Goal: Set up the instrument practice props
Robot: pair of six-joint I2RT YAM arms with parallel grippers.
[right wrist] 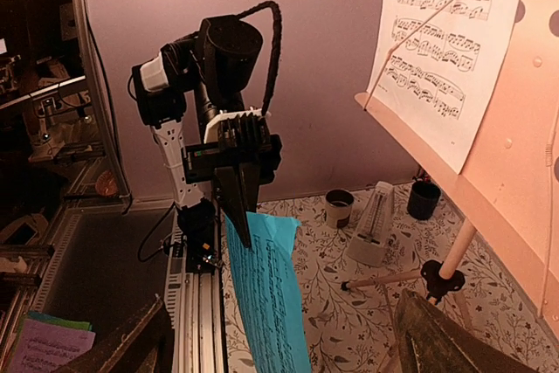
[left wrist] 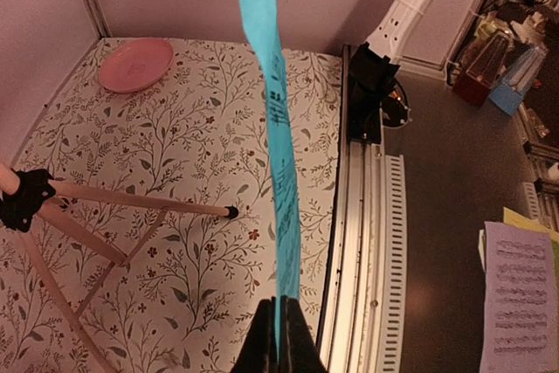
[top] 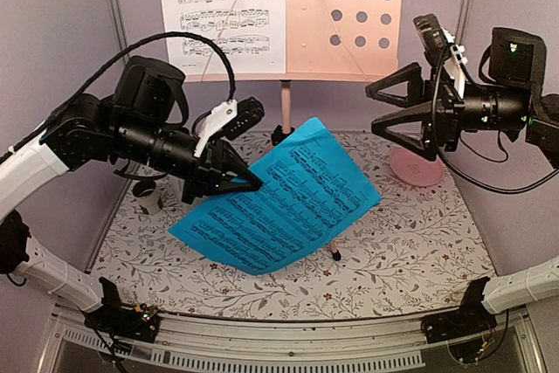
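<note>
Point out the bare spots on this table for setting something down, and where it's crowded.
Free: the near-right cloth between the pink plate, the stand's front foot and the front rail; also the near-left corner below the cup. Crowded: the back left, with cup, metronome and stand legs; the centre lies under the blue sheet in the left gripper.

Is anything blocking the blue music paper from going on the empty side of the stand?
The blue sheet, pinched in the left gripper, has open air up to the bare right half of the music stand. Only a thin wire crosses that half; the open right gripper hangs nearby.
</note>
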